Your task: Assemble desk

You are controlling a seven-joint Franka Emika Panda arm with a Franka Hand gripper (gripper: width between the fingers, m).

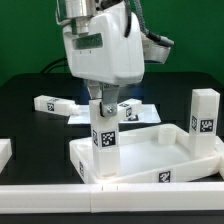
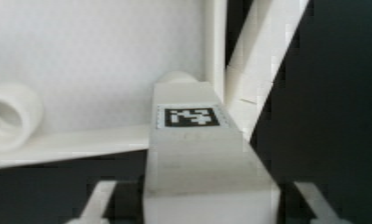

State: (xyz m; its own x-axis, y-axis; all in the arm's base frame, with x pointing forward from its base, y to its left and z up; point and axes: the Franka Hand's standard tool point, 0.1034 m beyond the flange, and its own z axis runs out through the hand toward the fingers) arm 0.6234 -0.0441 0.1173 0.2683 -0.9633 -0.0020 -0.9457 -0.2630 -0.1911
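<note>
The tabletop (image 1: 165, 150) lies rim-up on the black worktop (image 1: 30, 125), near and right of centre. Its near edge runs just beside a white rail (image 1: 50, 190) along the worktop's near side. Open worktop lies to the left, between the tabletop and a far leg (image 1: 50, 103) lying flat. A right leg (image 1: 205, 112) stands upright in the tabletop's right corner, inside the rim. The end effector (image 1: 104, 100) hangs over the tabletop's near left corner, jaws straddling the top of an upright corner leg (image 1: 104, 135). In the wrist view, thin dark gaps show between this leg and each finger (image 2: 103, 200), but the pads most likely grip it. A round socket (image 2: 9, 112) sits near the leg, inside the rim.
</note>
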